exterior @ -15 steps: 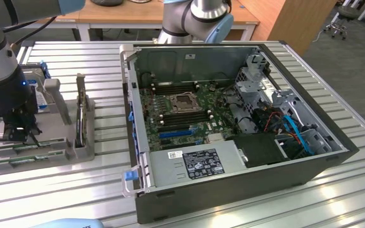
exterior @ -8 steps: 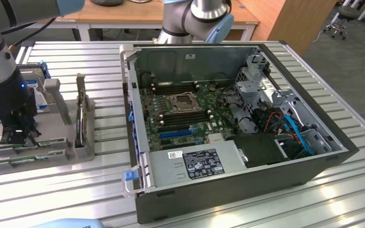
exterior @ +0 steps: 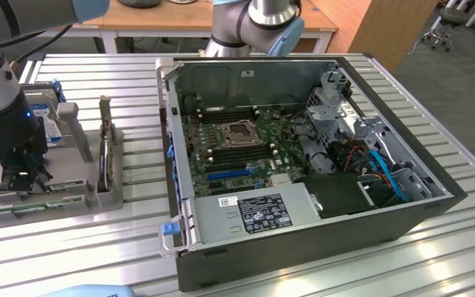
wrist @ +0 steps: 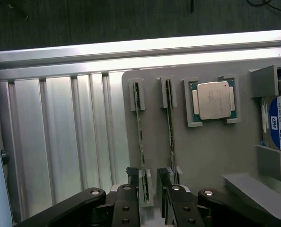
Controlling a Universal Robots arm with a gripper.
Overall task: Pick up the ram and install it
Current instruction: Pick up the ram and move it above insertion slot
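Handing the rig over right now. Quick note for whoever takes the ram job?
Pincer: open, low over the grey plastic parts tray, one finger on each side of the end of the long green ram stick, not clamped.
Ram: standing on edge in its tray slot. A second green stick stands in the next slot.
Open dark computer case: to the exterior view's right of the tray.
Done: pincer lined up on the ram, nothing more.
Left: the pick and the install, both.
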